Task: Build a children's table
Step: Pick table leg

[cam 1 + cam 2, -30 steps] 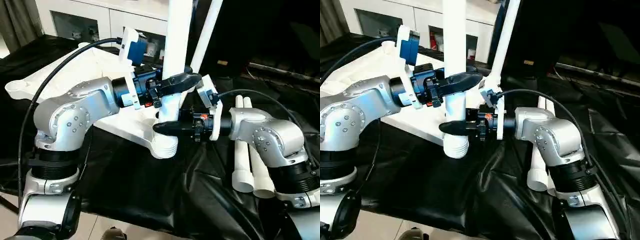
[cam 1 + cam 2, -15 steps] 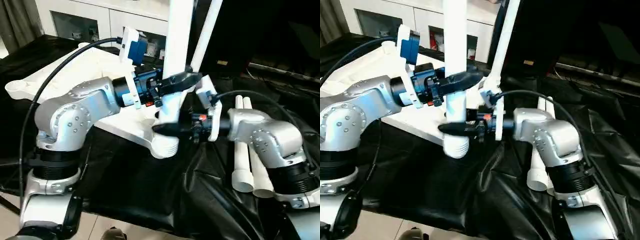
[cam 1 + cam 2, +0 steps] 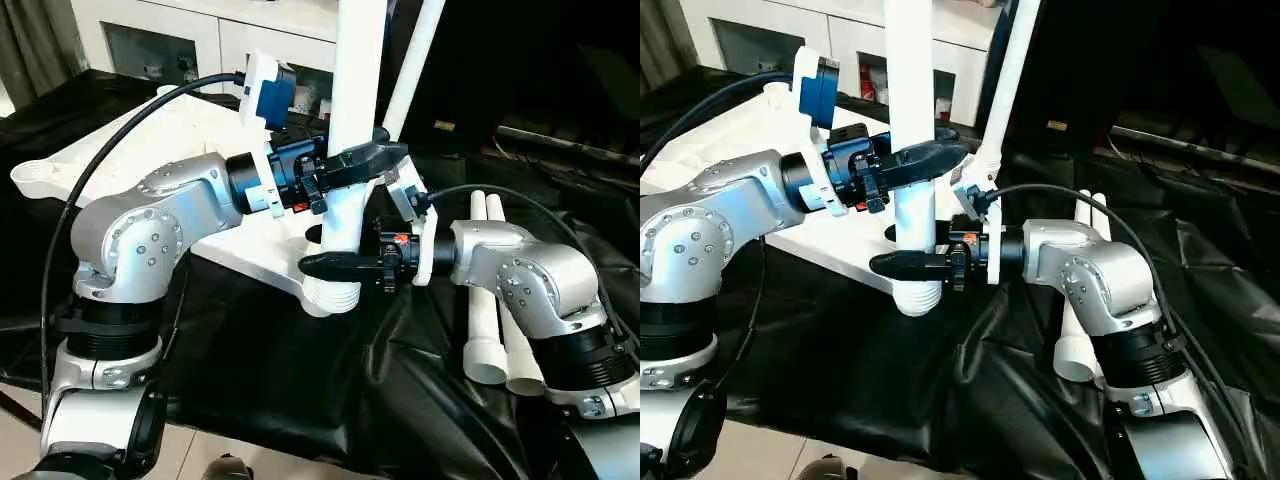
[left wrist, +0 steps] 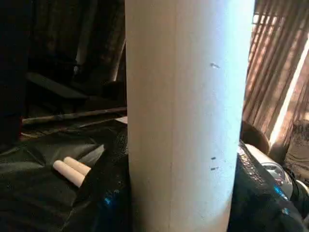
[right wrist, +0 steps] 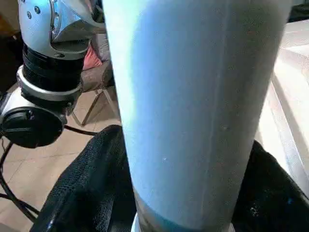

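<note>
Table leg (image 3: 352, 120) upright in near corner socket (image 3: 330, 290) of upturned tabletop (image 3: 150, 140) on desk. Left claw (image 3: 360, 165) clamped on leg; right claw (image 3: 335, 262) has loosened, lower down. Regrip for next twist, likely.

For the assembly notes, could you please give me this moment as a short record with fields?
table top: white, upside down on the black cloth
upright leg: standing in the near corner socket
second leg: upright at a farther corner
spare legs: two, lying by the right arm
left gripper: clasps the upright leg
right gripper: lower on that leg, near the socket
</note>
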Motion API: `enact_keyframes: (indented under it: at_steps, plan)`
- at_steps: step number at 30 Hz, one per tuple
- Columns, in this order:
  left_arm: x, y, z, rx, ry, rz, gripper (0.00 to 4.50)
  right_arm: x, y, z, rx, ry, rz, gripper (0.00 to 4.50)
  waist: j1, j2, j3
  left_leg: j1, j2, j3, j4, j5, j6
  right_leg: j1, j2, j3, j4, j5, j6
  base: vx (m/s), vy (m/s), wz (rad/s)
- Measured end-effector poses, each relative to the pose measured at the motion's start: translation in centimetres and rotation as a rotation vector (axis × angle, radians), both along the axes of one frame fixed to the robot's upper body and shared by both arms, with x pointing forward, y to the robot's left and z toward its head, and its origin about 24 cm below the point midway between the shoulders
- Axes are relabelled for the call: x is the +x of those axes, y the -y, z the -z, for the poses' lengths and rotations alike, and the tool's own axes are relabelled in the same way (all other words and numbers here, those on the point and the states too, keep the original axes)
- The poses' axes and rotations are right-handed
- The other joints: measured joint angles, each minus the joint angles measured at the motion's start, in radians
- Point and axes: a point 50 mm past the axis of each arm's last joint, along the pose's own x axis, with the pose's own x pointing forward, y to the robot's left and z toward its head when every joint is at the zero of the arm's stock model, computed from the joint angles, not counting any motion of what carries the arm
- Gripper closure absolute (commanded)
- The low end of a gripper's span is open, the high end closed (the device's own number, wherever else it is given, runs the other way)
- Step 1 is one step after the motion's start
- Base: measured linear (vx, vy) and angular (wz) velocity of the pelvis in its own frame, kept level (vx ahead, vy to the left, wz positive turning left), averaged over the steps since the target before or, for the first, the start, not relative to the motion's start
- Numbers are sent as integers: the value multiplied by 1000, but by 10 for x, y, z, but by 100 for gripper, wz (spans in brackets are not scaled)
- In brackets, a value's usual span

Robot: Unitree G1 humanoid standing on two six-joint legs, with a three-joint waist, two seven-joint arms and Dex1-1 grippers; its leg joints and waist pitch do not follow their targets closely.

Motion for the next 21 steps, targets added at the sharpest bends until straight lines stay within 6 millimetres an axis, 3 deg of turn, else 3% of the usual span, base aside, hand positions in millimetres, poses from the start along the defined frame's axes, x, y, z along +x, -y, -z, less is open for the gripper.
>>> enact_keyframes:
  at_steps: [3, 5, 10, 21]
  plan:
    - [-1, 1, -1, 3, 7, 12, 266, 0, 0, 0, 0, 0, 0, 183, 0, 0, 0, 0, 0, 0, 0, 0, 0, 0, 0, 0, 0, 0, 0, 0, 0, 0]
    - [-2, 1, -1, 2, 9, 18, 266, 0, 0, 0, 0, 0, 0, 218, 0, 0, 0, 0, 0, 0, 0, 0, 0, 0, 0, 0, 0, 0, 0, 0, 0, 0]
    - [-2, 1, -1, 3, 8, 23, 266, -1, -1, 0, -3, 1, -6, 248, 0, 0, 0, 0, 0, 0, 0, 0, 0, 0, 0, 0, 0, 0, 0, 0, 0, 0]
    - [-3, 3, 1, 17, 6, 30, 266, -2, -1, 2, -8, 4, -16, 253, 0, 0, 0, 0, 1, 0, 0, 0, 0, 0, 0, -1, 0, 0, 0, 0, 0, 0]
